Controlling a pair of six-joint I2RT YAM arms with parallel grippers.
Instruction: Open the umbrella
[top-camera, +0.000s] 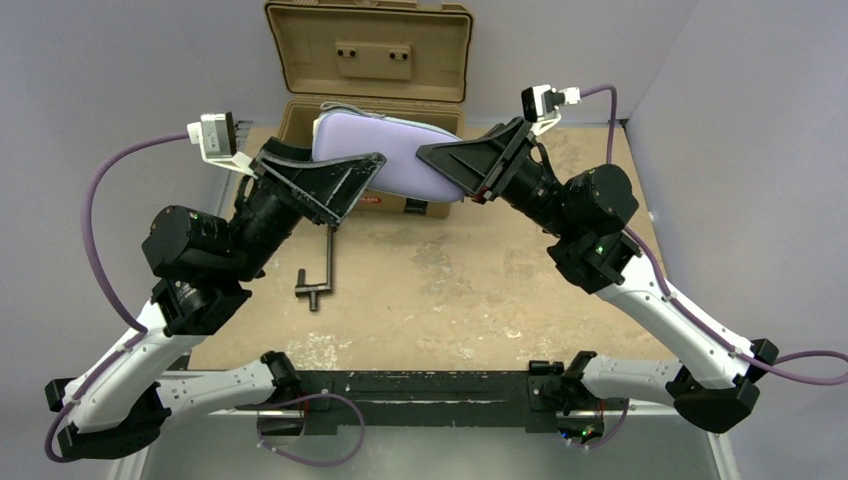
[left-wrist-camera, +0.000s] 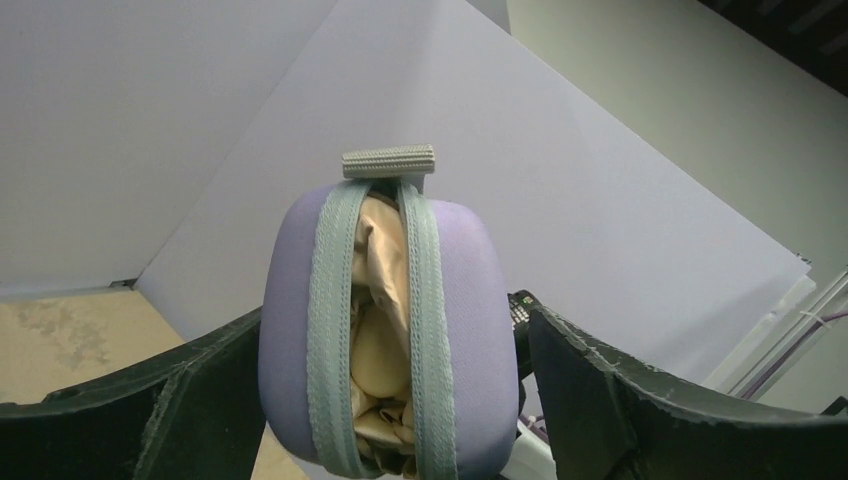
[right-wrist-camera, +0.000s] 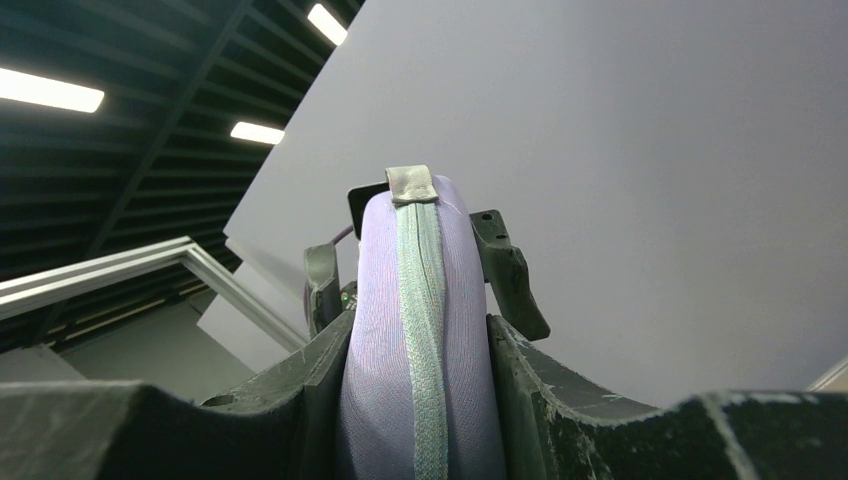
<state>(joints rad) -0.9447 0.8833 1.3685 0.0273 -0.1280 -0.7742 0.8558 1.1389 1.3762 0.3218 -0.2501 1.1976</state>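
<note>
The lavender-grey case (top-camera: 400, 160) hangs in the air over the back of the table, between both grippers. My right gripper (top-camera: 450, 172) is shut on its right end, and in the right wrist view (right-wrist-camera: 420, 325) both fingers squeeze the case (right-wrist-camera: 380, 340) along its closed zip. My left gripper (top-camera: 345, 190) is open around the left end. In the left wrist view (left-wrist-camera: 392, 320) the case (left-wrist-camera: 470, 300) touches the left finger, with a small gap at the right finger. The zip gapes here, and the umbrella's cream-tan fabric (left-wrist-camera: 385, 340) shows folded inside. The rounded end of its handle shows too; its shaft and ribs are hidden.
The tan plastic toolbox (top-camera: 368, 50) stands open at the back, right behind the case. A dark metal clamp-like piece (top-camera: 318, 270) lies on the worn tan table top (top-camera: 480, 290) under the left arm. Grey walls close in left, right and behind.
</note>
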